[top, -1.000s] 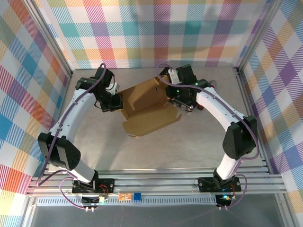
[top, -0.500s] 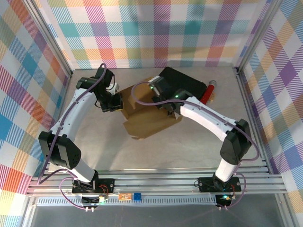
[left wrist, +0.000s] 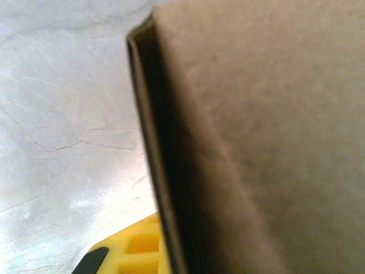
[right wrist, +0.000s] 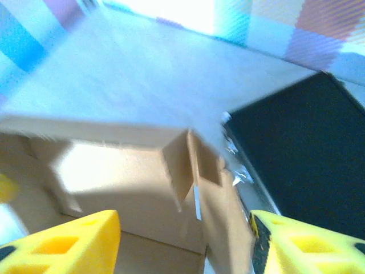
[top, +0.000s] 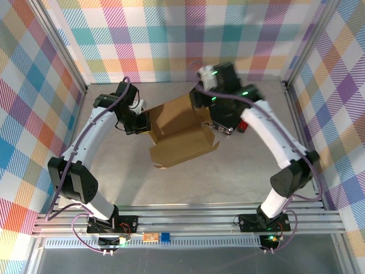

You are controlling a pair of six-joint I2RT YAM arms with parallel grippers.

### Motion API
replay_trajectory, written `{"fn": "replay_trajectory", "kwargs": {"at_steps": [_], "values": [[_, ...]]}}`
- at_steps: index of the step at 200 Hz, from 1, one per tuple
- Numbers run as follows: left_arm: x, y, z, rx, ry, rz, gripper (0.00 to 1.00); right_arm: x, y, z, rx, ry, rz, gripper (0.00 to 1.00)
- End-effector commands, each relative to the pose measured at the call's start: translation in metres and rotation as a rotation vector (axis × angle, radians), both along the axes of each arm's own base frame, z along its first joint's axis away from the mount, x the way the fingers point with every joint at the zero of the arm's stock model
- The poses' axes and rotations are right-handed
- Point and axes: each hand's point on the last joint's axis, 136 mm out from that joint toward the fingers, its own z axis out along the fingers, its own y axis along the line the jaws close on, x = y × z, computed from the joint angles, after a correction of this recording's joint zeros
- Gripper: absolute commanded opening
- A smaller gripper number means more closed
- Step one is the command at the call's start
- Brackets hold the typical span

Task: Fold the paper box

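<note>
The paper box (top: 181, 132), plain brown cardboard, sits half-formed near the middle of the grey, faintly cracked worktop (top: 114, 171), with a raised back wall, short side walls and a flat flap spread toward the near edge. Up close its edge is a doubled, matte fold. The left end effector (top: 141, 121) is pinched tight on the box's left wall, with one of its yellow fingers (left wrist: 134, 254) under the card. The right end effector (right wrist: 185, 242) hovers over the back right corner, spread wide and gripping nothing. A black hard case (right wrist: 296, 148) lies just beside that corner.
</note>
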Motion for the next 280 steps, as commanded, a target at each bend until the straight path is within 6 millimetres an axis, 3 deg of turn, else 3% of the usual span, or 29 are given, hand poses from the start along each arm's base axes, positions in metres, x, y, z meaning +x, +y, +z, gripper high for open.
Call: {"fn": "replay_trajectory", "kwargs": {"at_steps": [1,13,26,50,63,83,143,193,223,280], "values": [[-0.001,-0.014,0.006,-0.080,-0.026,-0.072,0.00,-0.042,-0.006,0.060,0.400,0.150,0.247,0.63],[-0.001,-0.020,0.006,-0.105,-0.017,-0.100,0.00,-0.027,-0.037,0.064,0.509,0.169,0.204,0.62],[-0.001,-0.024,0.005,-0.120,-0.007,-0.125,0.00,-0.010,-0.067,0.055,0.615,0.221,0.152,0.60],[-0.004,-0.028,0.004,-0.135,0.010,-0.178,0.00,0.020,-0.114,-0.001,0.739,0.350,0.050,0.51],[-0.005,-0.030,0.005,-0.140,0.014,-0.201,0.00,0.026,-0.124,-0.027,0.798,0.415,0.070,0.41],[-0.008,-0.032,0.004,-0.150,0.033,-0.231,0.00,0.015,-0.110,-0.045,0.841,0.510,0.220,0.37],[-0.008,-0.040,-0.001,-0.190,0.071,-0.257,0.00,-0.029,-0.056,-0.058,0.800,0.592,0.418,0.31],[-0.005,-0.041,-0.005,-0.190,0.085,-0.256,0.00,-0.053,-0.049,-0.056,0.771,0.575,0.417,0.32],[-0.003,-0.044,-0.003,-0.201,0.081,-0.260,0.00,-0.063,-0.044,-0.066,0.726,0.574,0.393,0.35],[-0.004,-0.046,0.002,-0.218,0.075,-0.263,0.00,-0.057,-0.033,-0.078,0.608,0.535,0.350,0.41]]}}
